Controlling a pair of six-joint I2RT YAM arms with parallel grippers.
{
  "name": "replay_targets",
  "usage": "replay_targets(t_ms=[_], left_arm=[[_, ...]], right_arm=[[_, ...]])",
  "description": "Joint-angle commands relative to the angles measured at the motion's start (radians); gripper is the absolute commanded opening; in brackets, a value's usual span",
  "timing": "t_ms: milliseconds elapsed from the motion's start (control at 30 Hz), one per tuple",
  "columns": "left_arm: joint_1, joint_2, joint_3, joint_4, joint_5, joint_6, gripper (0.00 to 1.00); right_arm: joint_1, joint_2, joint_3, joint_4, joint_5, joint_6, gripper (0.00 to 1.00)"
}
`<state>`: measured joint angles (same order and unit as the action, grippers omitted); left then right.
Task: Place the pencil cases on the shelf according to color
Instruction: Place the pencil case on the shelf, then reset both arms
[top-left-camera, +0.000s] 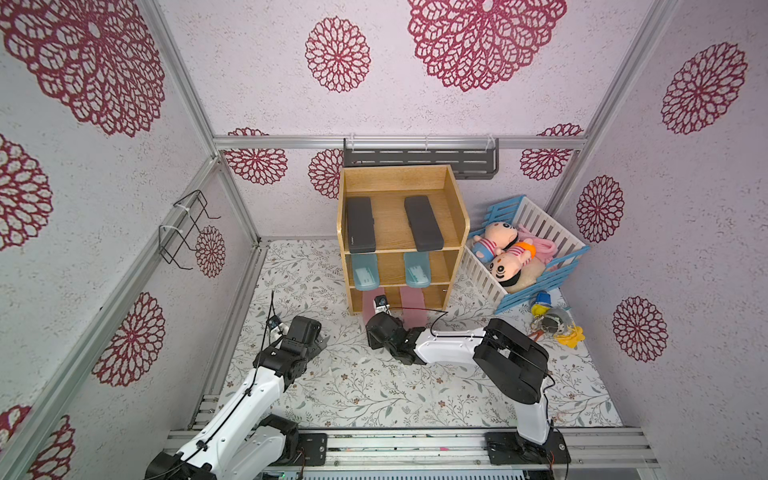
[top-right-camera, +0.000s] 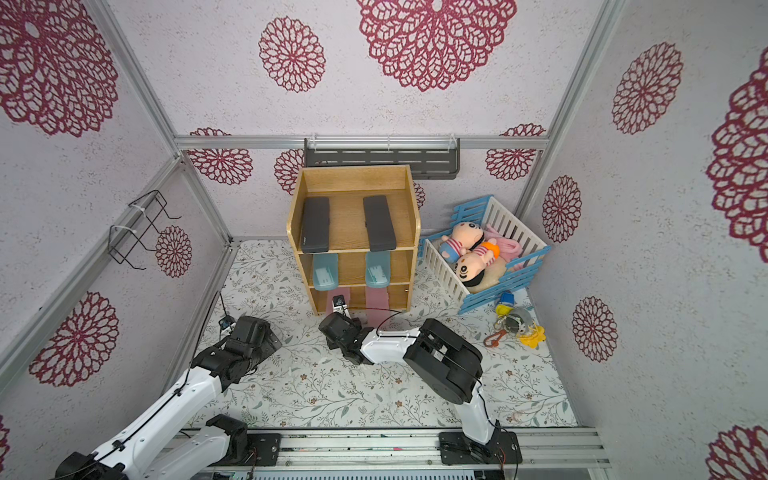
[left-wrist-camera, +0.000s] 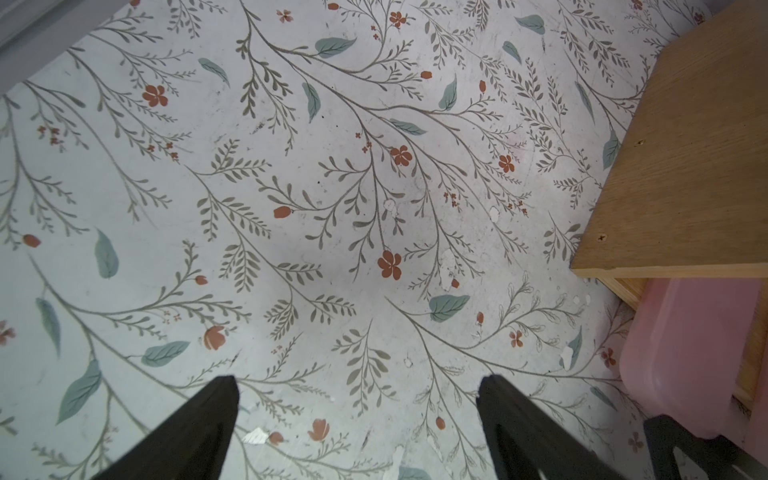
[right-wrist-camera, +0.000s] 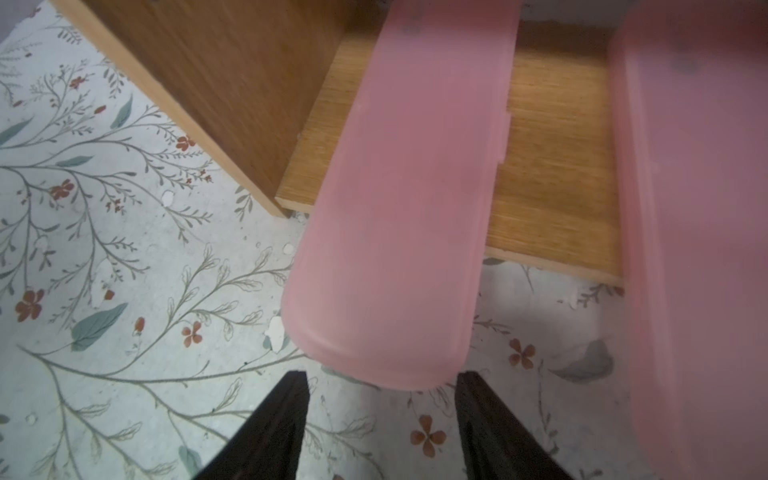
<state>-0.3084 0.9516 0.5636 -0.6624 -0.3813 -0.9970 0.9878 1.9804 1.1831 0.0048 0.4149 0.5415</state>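
Down on the bottom tier, the pink pencil case (right-wrist-camera: 395, 208) lies flat on the board of the light-wood shelf (right-wrist-camera: 552, 187), its rounded end poking out past the front edge over the floral surface (right-wrist-camera: 124, 249). Right there is the right gripper (right-wrist-camera: 383, 376): its fingers (right-wrist-camera: 286, 424) are spread, one tip on either side of that rounded end. The tips sit so close to the case that I can't tell whether they touch it. No pinch on show.

The right arm (top-left-camera: 449, 349) is folded at the elbow, its white forearm reaching across and forward, wrist low at the shelf's bottom opening.

The second pink pencil case (right-wrist-camera: 698, 208) lies just beside the first on the same tier, a strip of bare wood between them, and it overhangs the front edge too. Up a level, two teal cases (top-left-camera: 365, 270) lie side by side, ends jutting out. On the top tier, two black cases (top-left-camera: 360, 224) lie apart.

Over to the left arm (top-left-camera: 257, 386): stretched forward, wrist dipped towards the surface, off to the shelf's left. The left gripper (left-wrist-camera: 359, 382) has its fingers spread wide over bare floral print, nothing between them.
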Motion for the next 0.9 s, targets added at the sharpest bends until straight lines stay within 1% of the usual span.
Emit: replay_targets(t_ms=[0, 67, 100, 167, 233, 300, 367, 433, 467, 500, 533, 567, 633, 667, 700, 733, 767, 800, 833, 867], left_arm=[[0.009, 0.001, 0.005, 0.023, -0.033, 0.031, 0.97], [0.008, -0.006, 0.015, 0.021, -0.05, 0.055, 0.97], [0.008, -0.013, 0.022, 0.019, -0.06, 0.069, 0.97], [0.008, -0.031, 0.031, 0.023, -0.081, 0.097, 0.97], [0.008, -0.057, 0.044, 0.029, -0.139, 0.106, 0.97], [0.008, -0.089, 0.043, 0.083, -0.188, 0.142, 0.97], [0.01, -0.109, 0.035, 0.158, -0.239, 0.169, 0.97], [0.012, -0.109, 0.025, 0.255, -0.31, 0.241, 0.97], [0.014, -0.102, 0.024, 0.288, -0.355, 0.269, 0.97], [0.019, -0.089, 0.024, 0.321, -0.412, 0.302, 0.97], [0.03, -0.071, 0.019, 0.365, -0.461, 0.334, 0.97], [0.04, -0.051, 0.005, 0.43, -0.503, 0.371, 0.97], [0.071, -0.006, -0.057, 0.635, -0.584, 0.473, 0.97], [0.082, 0.025, -0.107, 0.784, -0.611, 0.551, 0.97], [0.102, 0.057, -0.126, 0.897, -0.622, 0.612, 0.97], [0.114, 0.07, -0.119, 0.908, -0.606, 0.643, 0.97], [0.133, 0.087, -0.124, 0.953, -0.581, 0.695, 0.97], [0.153, 0.1, -0.142, 0.992, -0.489, 0.747, 0.97], [0.177, 0.122, -0.177, 1.077, -0.423, 0.777, 0.97], [0.199, 0.145, -0.208, 1.15, -0.38, 0.781, 0.97]], right_arm=[[0.003, -0.085, -0.028, -0.008, 0.024, -0.024, 0.87], [0.005, -0.16, -0.079, -0.013, 0.039, -0.022, 0.96], [0.006, -0.2, -0.113, -0.013, 0.042, -0.023, 0.99], [0.008, -0.298, -0.189, -0.003, 0.058, -0.038, 0.99], [0.012, -0.411, -0.272, 0.0, 0.107, -0.056, 0.99], [0.012, -0.524, -0.357, 0.024, 0.182, -0.084, 0.99], [0.007, -0.629, -0.438, 0.058, 0.295, -0.137, 0.99], [-0.014, -0.729, -0.523, 0.129, 0.435, -0.22, 0.99], [-0.035, -0.766, -0.578, 0.194, 0.475, -0.283, 0.99], [-0.077, -0.803, -0.633, 0.267, 0.479, -0.355, 0.99], [-0.137, -0.832, -0.676, 0.335, 0.449, -0.426, 0.99], [-0.195, -0.85, -0.706, 0.385, 0.422, -0.46, 0.99], [-0.356, -0.876, -0.761, 0.464, 0.364, -0.463, 0.99], [-0.424, -0.883, -0.786, 0.492, 0.323, -0.462, 0.99], [-0.489, -0.884, -0.81, 0.535, 0.284, -0.46, 0.99], [-0.555, -0.882, -0.839, 0.585, 0.253, -0.468, 0.99], [-0.601, -0.88, -0.841, 0.596, 0.222, -0.473, 0.99], [-0.639, -0.873, -0.86, 0.644, 0.203, -0.501, 0.99], [-0.664, -0.862, -0.889, 0.719, 0.202, -0.528, 0.99], [-0.686, -0.851, -0.916, 0.789, 0.191, -0.544, 0.99]])
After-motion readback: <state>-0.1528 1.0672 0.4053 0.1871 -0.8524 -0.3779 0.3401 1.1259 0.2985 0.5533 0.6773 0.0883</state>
